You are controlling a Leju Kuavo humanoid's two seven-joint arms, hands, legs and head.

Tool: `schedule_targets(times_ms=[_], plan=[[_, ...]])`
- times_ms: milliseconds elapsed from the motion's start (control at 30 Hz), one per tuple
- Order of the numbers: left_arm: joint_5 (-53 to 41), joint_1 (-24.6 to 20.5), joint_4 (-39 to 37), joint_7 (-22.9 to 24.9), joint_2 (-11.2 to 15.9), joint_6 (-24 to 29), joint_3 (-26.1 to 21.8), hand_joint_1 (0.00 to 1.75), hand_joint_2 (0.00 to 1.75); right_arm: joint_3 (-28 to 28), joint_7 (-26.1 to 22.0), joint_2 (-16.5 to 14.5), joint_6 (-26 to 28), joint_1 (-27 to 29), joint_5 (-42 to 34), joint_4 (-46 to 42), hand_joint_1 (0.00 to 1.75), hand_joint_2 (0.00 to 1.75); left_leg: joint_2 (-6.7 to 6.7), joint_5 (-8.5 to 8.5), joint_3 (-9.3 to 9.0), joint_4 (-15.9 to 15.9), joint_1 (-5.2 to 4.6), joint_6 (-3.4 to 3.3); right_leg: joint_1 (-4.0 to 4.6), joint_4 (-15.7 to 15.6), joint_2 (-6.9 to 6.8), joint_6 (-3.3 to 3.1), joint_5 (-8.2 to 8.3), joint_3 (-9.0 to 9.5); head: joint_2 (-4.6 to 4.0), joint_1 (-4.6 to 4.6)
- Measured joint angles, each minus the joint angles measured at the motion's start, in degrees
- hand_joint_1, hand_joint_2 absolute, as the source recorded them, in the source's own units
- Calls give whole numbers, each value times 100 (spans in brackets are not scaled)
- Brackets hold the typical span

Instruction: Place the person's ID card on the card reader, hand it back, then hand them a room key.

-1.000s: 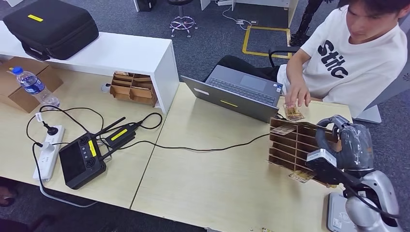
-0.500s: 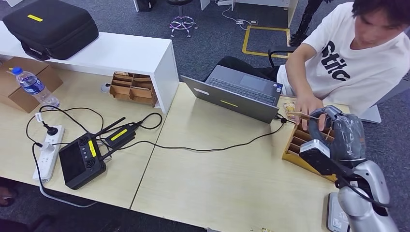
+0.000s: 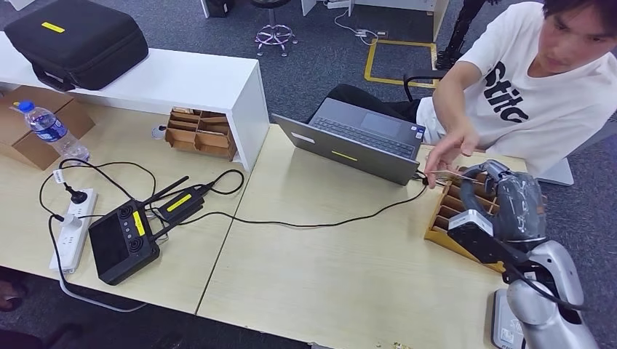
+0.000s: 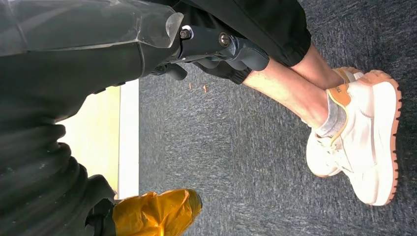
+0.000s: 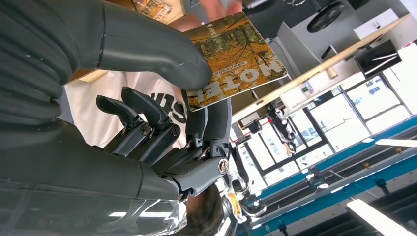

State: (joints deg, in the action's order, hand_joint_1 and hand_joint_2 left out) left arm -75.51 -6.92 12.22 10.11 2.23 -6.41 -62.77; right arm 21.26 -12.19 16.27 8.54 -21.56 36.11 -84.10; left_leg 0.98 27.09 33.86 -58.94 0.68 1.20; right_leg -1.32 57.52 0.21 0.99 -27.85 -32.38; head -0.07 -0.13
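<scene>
My right hand [image 3: 502, 195] is raised over the right end of the desk, pinching a hotel key card [image 3: 445, 174] between thumb and fingers. In the right wrist view the orange key card [image 5: 236, 59] reads "HOTEL" and sticks out past my thumb [image 5: 147, 49]. The seated person's hand [image 3: 451, 149] reaches to the card's far end, its fingertips at the edge. A white card reader [image 3: 504, 327] lies at the desk's near right corner, beside my forearm. My left hand [image 4: 216, 46] hangs beside the body above the carpet; how its fingers lie is unclear.
A cardboard card holder [image 3: 445, 225] lies under my right hand. An open laptop [image 3: 356, 138] sits in front of the person, with a black cable [image 3: 313, 222] running across the desk. A black controller [image 3: 122, 240] and a power strip [image 3: 71, 229] are at the left.
The cardboard holder has dropped from tilted up to lying flat. My right hand holds the key card toward the person, whose hand left the desk and reached the card.
</scene>
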Motion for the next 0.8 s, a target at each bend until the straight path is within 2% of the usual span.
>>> schedule_targets(times_ms=[300, 533, 633, 800], plan=[[-32, -11, 0, 14, -2, -19, 4, 0, 175, 105, 114, -25, -211, -218, 39, 177, 175, 175, 0, 0, 3, 0, 0, 0, 0, 1, 1, 0, 0, 0, 0, 1], [-147, -106, 0, 103, -4, -79, 29, 0, 175, 362, 224, -216, -532, -935, 47, 760, 175, 175, -2, -2, -2, 0, 1, 1, 1, 4, 3, -2, 2, 0, 0, 0], [-263, -181, 0, 174, -9, -138, 93, 0, 175, 529, 370, -425, -669, -1482, 60, 1326, 175, 175, -12, -5, -4, 0, 1, 6, 1, 9, 15, -6, 6, -2, 0, 1], [-368, -398, 0, 283, -51, -221, 222, 0, 175, 832, 493, -1014, -677, -2459, 170, 2693, 175, 175, -14, -16, -12, 0, 2, 13, 1, 14, 19, -7, 12, -2, 0, 1]])
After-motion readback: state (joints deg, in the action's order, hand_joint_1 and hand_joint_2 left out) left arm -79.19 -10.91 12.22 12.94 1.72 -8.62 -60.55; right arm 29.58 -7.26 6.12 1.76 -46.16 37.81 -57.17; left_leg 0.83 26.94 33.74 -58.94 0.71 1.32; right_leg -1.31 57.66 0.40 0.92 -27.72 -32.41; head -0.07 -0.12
